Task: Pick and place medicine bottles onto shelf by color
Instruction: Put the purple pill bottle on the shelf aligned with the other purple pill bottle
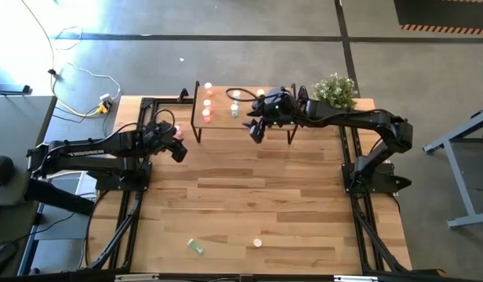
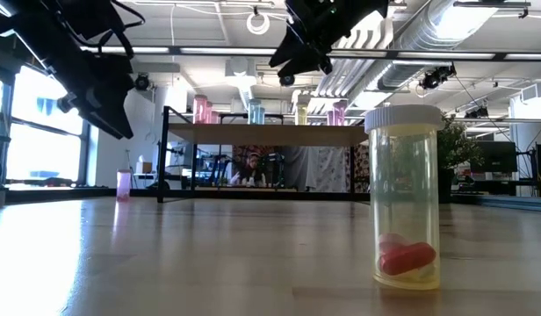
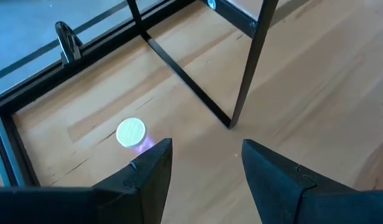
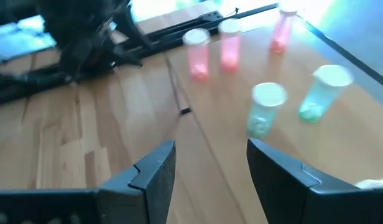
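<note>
i had the left gripper (image 3: 207, 165) spread empty, a pink bottle (image 3: 131, 132) just ahead beside the shelf (image 1: 226, 110) leg; right gripper (image 4: 210, 162) hung spread above the shelf.

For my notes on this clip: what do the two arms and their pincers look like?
Both arms are dark, nearly black, jointed links with loose black cables along them. The left arm carries pale lettering on its long link; the right arm shows no lettering I can read. The left pincer and right pincer each have two flat, angular dark fingers with stepped edges.
</note>
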Robot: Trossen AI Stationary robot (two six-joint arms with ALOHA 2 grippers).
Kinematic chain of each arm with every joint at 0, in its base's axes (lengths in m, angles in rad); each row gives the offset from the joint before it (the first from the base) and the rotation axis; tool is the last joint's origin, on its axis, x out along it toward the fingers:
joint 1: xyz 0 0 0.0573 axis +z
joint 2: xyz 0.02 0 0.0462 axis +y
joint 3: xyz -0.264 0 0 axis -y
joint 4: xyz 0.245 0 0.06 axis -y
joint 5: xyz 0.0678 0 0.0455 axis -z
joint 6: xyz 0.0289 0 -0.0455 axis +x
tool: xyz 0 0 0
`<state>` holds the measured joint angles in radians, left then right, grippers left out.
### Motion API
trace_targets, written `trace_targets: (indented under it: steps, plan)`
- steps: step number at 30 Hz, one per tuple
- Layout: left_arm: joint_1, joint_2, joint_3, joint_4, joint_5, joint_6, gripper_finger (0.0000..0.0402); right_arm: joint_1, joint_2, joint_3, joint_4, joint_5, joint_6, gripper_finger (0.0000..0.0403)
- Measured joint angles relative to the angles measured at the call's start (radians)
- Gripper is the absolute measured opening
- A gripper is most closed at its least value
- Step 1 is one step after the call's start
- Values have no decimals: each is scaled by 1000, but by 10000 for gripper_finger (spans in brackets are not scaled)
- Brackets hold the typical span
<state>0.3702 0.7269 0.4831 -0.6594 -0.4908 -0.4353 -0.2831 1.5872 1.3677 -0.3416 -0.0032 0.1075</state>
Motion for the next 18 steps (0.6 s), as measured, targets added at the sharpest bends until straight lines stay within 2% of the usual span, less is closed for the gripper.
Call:
trace_targets:
  steps: [7,11,13,18]
  plan:
    - [10,49,0,-9,1,-24,184,-65,-49,1,13,8,69,190]
    - [46,62,0,-18,5,-50,184,-112,-80,0,17,61,77,190]
    - [73,63,0,-36,30,-69,184,-137,-93,1,18,78,76,190]
    - [142,60,0,-48,164,-125,184,-205,-121,1,17,78,58,190]
